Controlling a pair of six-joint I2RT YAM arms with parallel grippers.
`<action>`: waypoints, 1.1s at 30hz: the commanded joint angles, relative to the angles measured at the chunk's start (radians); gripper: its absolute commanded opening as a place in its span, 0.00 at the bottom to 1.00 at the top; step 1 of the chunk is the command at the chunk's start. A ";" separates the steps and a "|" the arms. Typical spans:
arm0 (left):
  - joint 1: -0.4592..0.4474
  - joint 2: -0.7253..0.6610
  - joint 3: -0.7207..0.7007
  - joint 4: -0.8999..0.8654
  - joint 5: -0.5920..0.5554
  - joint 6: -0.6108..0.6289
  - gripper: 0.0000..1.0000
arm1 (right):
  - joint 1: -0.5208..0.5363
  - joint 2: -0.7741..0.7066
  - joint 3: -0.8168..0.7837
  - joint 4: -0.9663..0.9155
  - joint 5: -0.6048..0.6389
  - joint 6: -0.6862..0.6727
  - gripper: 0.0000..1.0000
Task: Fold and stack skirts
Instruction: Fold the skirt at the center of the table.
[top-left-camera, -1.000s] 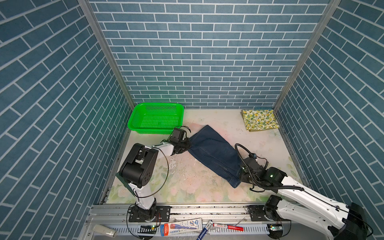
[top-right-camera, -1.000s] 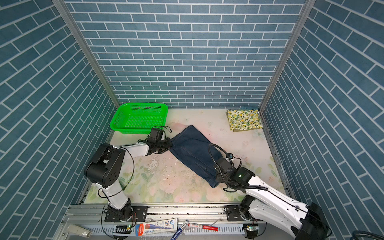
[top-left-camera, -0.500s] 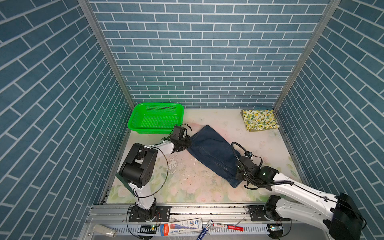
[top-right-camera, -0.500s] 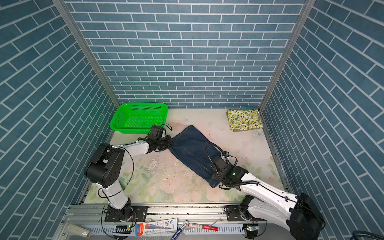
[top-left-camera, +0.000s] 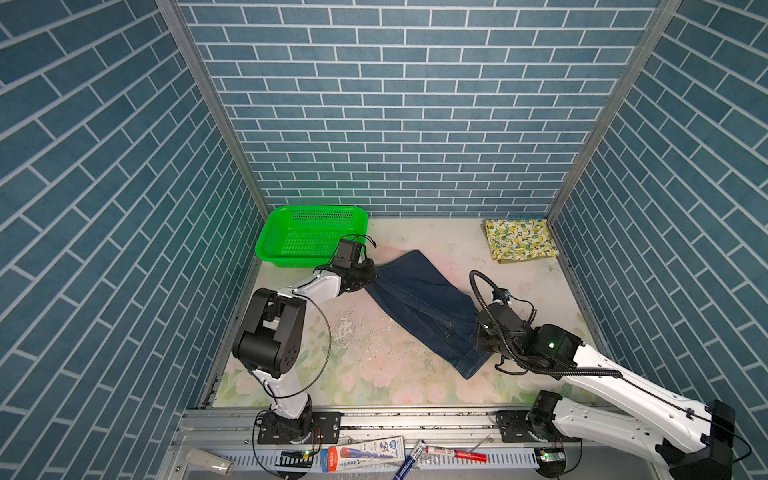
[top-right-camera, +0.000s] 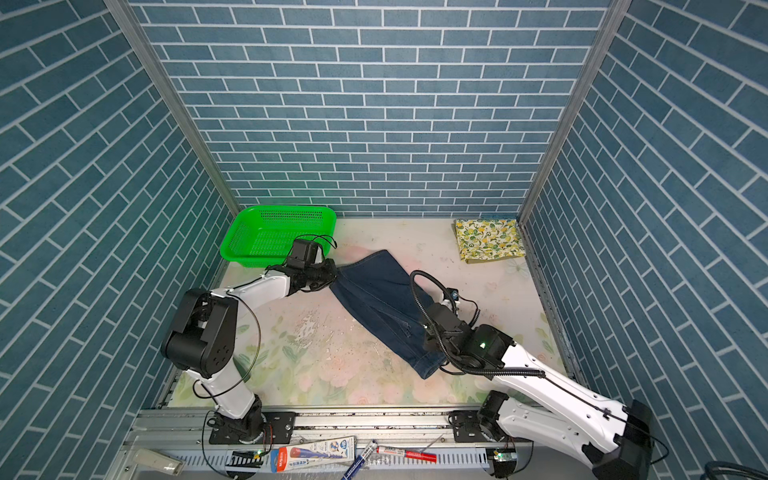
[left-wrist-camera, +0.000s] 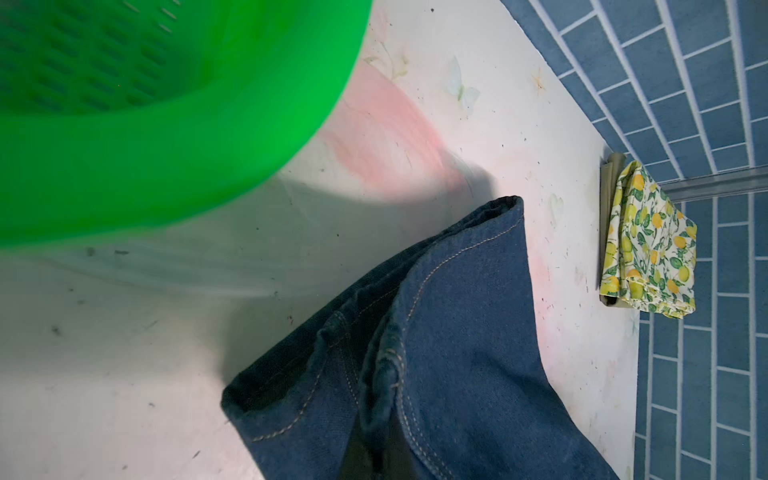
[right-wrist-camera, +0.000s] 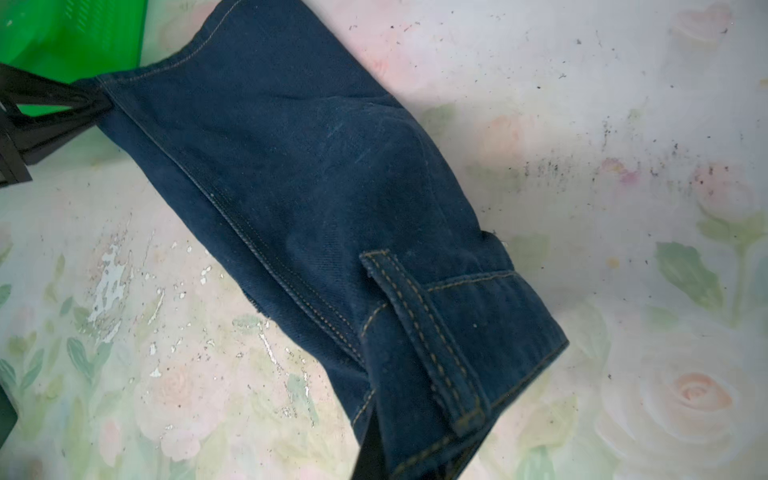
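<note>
Where the belt-looped waistband bunches nearest us, the right gripper (top-left-camera: 477, 337) pinches the denim skirt (top-left-camera: 419, 299), a stiff, tan-stitched cloth stretched diagonally over the floral table (top-left-camera: 332, 374). The left gripper (top-left-camera: 373, 275) clamps its far corner. Beyond, the lemon-print skirt (top-left-camera: 519, 240) lies folded square on the olive skirt (left-wrist-camera: 607, 178), which is mostly hidden.
</note>
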 joint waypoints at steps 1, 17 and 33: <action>0.020 -0.018 -0.006 -0.028 -0.008 0.030 0.00 | 0.055 0.042 0.028 -0.038 0.046 0.032 0.00; 0.030 0.103 -0.049 -0.008 -0.036 0.057 0.00 | 0.173 0.150 -0.280 0.192 -0.049 0.229 0.10; -0.022 -0.067 -0.101 -0.024 -0.192 0.145 0.87 | 0.148 -0.197 -0.197 -0.125 0.070 0.342 0.69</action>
